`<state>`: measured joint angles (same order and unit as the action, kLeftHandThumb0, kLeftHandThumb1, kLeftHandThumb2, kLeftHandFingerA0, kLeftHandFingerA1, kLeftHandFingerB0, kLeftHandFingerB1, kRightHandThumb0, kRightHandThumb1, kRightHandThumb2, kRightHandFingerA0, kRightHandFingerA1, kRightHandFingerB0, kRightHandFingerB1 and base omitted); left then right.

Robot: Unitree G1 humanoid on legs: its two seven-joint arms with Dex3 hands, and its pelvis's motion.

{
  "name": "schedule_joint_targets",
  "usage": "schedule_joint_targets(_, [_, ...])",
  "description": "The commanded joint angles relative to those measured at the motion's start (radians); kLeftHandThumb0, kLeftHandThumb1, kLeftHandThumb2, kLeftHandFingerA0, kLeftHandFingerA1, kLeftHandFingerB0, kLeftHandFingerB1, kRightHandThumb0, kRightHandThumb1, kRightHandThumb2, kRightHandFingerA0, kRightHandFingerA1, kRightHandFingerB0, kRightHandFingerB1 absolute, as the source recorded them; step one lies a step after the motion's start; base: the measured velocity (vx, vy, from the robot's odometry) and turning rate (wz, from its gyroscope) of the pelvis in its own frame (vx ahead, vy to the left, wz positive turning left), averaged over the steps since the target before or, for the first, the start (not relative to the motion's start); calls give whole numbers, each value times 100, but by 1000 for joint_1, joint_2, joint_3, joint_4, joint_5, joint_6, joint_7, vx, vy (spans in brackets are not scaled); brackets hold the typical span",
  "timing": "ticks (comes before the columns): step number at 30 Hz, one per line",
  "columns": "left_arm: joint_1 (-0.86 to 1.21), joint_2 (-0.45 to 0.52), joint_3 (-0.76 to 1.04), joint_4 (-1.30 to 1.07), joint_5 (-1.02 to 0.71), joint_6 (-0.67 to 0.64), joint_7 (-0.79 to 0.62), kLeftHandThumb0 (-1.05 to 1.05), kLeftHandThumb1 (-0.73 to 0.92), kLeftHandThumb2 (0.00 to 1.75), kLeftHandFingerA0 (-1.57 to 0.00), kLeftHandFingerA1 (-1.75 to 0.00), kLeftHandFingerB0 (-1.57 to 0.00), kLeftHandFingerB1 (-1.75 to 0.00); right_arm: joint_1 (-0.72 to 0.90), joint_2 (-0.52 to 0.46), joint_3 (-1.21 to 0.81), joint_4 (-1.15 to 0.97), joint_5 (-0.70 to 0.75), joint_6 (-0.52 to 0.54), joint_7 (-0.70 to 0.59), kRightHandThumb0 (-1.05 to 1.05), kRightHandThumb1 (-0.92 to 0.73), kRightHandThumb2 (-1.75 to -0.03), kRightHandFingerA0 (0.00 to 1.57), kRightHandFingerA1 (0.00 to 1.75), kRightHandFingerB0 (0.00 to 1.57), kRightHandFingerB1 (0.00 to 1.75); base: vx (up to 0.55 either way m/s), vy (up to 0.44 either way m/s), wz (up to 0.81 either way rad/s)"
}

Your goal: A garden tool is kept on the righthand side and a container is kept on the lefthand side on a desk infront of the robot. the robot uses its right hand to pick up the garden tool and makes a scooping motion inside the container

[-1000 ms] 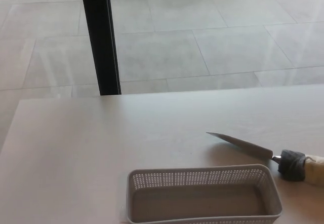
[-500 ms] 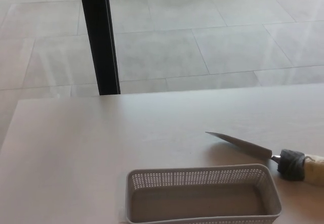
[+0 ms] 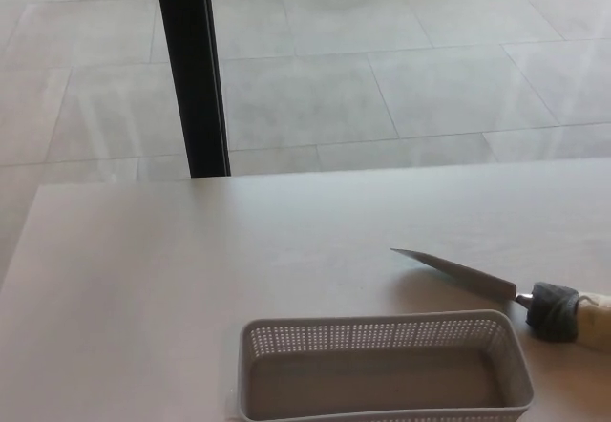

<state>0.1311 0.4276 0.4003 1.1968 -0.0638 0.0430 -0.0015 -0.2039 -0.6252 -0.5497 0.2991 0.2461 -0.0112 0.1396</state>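
Right now the garden tool [image 3: 496, 288] lies on the desk [image 3: 172, 279], at the right side near the front edge. Its thin pointed metal blade [image 3: 449, 267] aims toward the left and away from the robot, tip raised a little above the desk surface. Dark collar [image 3: 554, 311] joins the blade to a pale handle [image 3: 597, 319], which runs off the right edge of the picture. Just beside it, in front and to the left, sits the container [image 3: 382, 369], a pale perforated plastic basket, long side across the view, nothing inside, its near edge cut off by the bottom of the frame. Tool and basket are close but apart. Neither robot hand shows in the head view, so no grip to report, nothing held. Beyond the desk: pale tiled floor [image 3: 401, 78] and a black upright post [image 3: 196, 69] at the desk's far edge.
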Motion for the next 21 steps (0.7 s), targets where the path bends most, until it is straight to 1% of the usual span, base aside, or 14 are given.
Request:
schedule_joint_targets(1, [8, 20, 5, 6, -21, -26, -1, -30, 49, 87, -45, -63, -27, -52, 26, -85, 304, -217, -225, -10, 141, -76, -56, -92, 6, 39, 8, 31, 0, 0, 0])
schedule_joint_targets(2, [9, 20, 4, 7, -21, -27, -5, -30, 49, 87, -44, -63, -26, -52, 23, -96, 361, -190, -282, -21, 146, -78, -57, -92, 5, 41, 9, 31, 0, 0, 0])
schedule_joint_targets(6, [5, 21, -3, 15, -11, -32, 2, -29, 47, 87, -51, -66, -26, -52, 35, -128, 454, -166, -350, -20, 155, -76, -57, -92, 5, 42, 8, 35, 0, 0, 0])
schedule_joint_targets(7, [5, 21, -2, 15, -13, -32, 2, -30, 47, 87, -51, -67, -27, -53, 29, -132, 476, -150, -364, -27, 158, -73, -73, -61, 12, 34, 17, 26, 0, 0, 0])
schedule_joint_targets(8, [9, 26, -8, 17, -7, -38, -12, -30, 47, 87, -49, -65, -27, -52, 19, -134, 500, -129, -375, -25, 158, -38, -41, -101, 3, 52, 0, 48, 0, 0, 0])
schedule_joint_targets(9, [7, 27, -4, 21, -10, -38, -9, -32, 65, 59, -56, -57, -40, -42, 14, -138, 518, -118, -386, -25, 155, -38, -40, -101, 3, 52, 0, 47, 0, 0, 0])
schedule_joint_targets(10, [6, 27, 1, 25, -14, -38, -3, -31, 65, 59, -58, -59, -40, -43, 5, -143, 549, -95, -407, -24, 155, -38, -40, -101, 3, 52, 0, 47, 0, 0, 0])
schedule_joint_targets(12, [3, 21, 16, 28, -28, -45, -2, -29, 66, 59, -55, -60, -40, -44, -4, -156, 586, -81, -433, -14, 153, -38, -40, -101, 3, 52, 0, 48, 0, 0, 0])
schedule_joint_targets(13, [1, 26, -2, 34, -8, -44, 5, -32, 66, 59, -59, -60, -40, -43, -14, -170, 624, -56, -471, -36, 154, -80, -76, -64, 10, 39, 17, 26, 0, 0, 0])
schedule_joint_targets(14, [1, 26, -4, 35, -6, -44, 6, -32, 66, 59, -59, -60, -40, -43, -16, -172, 631, -53, -475, -39, 153, -80, -76, -64, 10, 39, 17, 26, 0, 0, 0])
schedule_joint_targets(15, [0, 27, -2, 41, -8, -48, 4, -33, 65, 59, -58, -59, -40, -42, -20, -182, 654, -52, -493, -28, 158, -38, -41, -102, 3, 53, 0, 48, 0, 0, 0])
schedule_joint_targets(18, [-12, 21, 24, 45, -32, -40, 15, -31, 63, 58, -57, -60, -41, -43, -28, -194, 682, -36, -499, -29, 154, -38, -41, -101, 3, 52, 0, 48, 0, 0, 0])
schedule_joint_targets(19, [-8, 27, 4, 41, -13, -41, 0, -32, 46, 85, -48, -65, -29, -52, -44, -191, 711, -4, -518, -36, 154, -76, -75, -62, 15, 35, 20, 28, 0, 0, 0])
schedule_joint_targets(21, [-8, 28, -5, 33, -7, -33, -1, -34, 47, 85, -49, -65, -30, -52, -60, -191, 736, 21, -529, -40, 154, -76, -76, -63, 15, 36, 20, 28, 0, 0, 0])
